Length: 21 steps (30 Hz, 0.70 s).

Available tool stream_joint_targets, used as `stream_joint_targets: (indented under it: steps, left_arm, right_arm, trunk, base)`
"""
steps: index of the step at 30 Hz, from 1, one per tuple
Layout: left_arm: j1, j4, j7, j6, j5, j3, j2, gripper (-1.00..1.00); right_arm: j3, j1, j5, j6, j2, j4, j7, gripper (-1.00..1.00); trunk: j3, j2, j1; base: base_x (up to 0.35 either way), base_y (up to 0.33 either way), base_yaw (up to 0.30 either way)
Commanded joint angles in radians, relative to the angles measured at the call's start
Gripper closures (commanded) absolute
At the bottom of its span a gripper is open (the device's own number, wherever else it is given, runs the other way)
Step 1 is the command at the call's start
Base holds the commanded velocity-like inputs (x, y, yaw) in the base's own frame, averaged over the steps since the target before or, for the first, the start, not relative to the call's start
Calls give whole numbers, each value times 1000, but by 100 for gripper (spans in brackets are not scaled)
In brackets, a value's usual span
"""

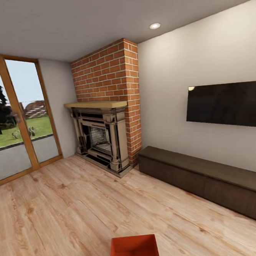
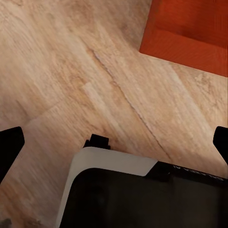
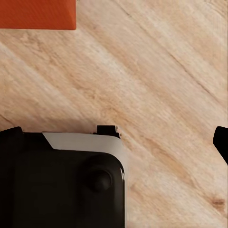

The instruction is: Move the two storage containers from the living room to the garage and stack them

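I am in the living room, on its light wood-plank flooring (image 1: 73, 209). One orange-red lidless storage container (image 1: 134, 251) sits on the planks at the near edge of the head view, right in front of me. A corner of an orange-red container (image 2: 190, 31) shows in the left wrist view, and an edge of one (image 3: 38, 14) in the right wrist view. My left gripper (image 2: 114, 145) hangs open over bare planks, apart from the box. My right gripper (image 3: 114, 137) is also spread open above the floor, holding nothing.
A red-brick fireplace (image 1: 108, 122) stands ahead. A long low dark cabinet (image 1: 209, 179) runs along the right wall under a black screen (image 1: 226, 105). Wood-framed glass doors (image 1: 16, 121) are at the left. My own dark base (image 2: 133, 194) shows under both wrists.
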Motion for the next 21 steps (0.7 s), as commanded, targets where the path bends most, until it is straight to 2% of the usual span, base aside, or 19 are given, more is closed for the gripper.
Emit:
stream_joint_targets:
  steps: [1, 7, 21]
  left_arm:
    - [-1, 0, 1, -2, 7, -9, 0, -100]
    - [-1, 0, 1, -2, 7, -8, 0, -100]
    - [-1, 0, 1, -2, 7, -8, 0, -100]
  right_arm:
    - [8, -1, -6, -5, 1, 3, -1, -100]
    - [8, -1, -6, -5, 1, 3, -1, -100]
    - [8, -1, -6, -5, 4, 3, -1, -100]
  trunk:
    - [-1, -1, 0]
    - [-1, -1, 0]
    - [-1, -1, 0]
  base:
    - [66, 233, 0]
    - [55, 187, 0]
    - [4, 15, 0]
